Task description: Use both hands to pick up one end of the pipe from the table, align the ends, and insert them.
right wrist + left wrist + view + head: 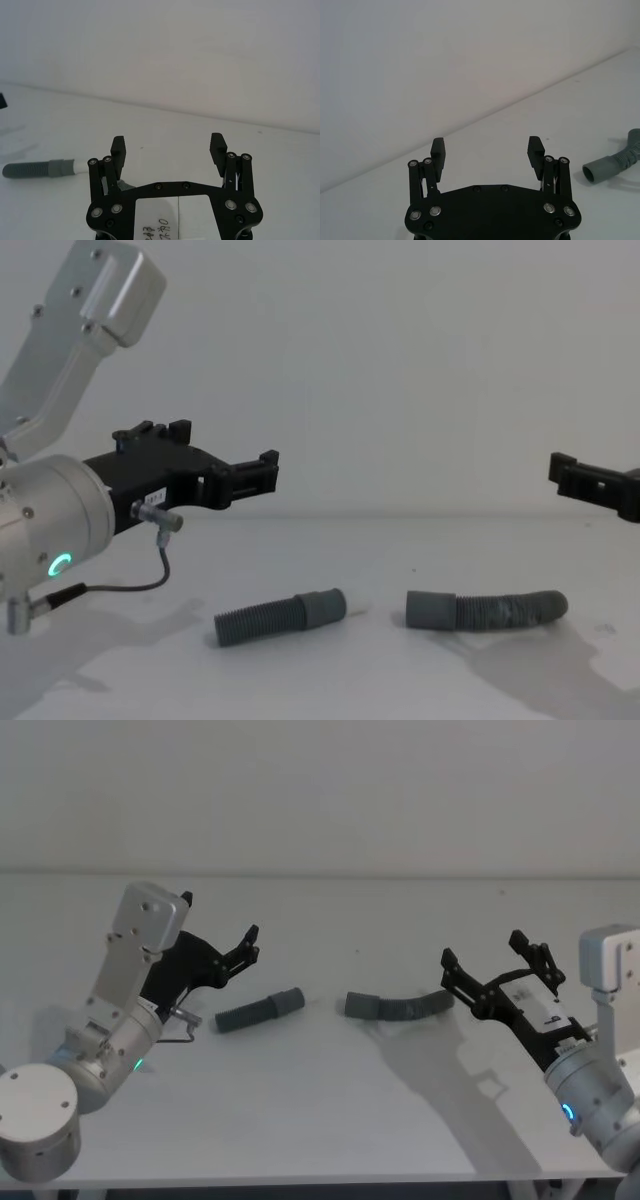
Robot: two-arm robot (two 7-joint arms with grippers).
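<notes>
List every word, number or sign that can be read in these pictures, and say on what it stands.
White label on the black plastic two-finger right hand: dark handwritten marks, sideways and cut off, too blurred to read.
No other readable text on anything else.

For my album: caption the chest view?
Left gripper and right gripper, open, hover near a straight hose and a bent hose on the table.

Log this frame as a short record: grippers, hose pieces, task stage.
left gripper: black plastic, two-finger, open, empty, above white-grey table
right gripper: same kind, open, empty
left hose: dark grey, corrugated, lying flat
right hose: dark grey, corrugated, bent, lying flat
cuffs: facing each other, apart
stage: neither hose grasped
</notes>
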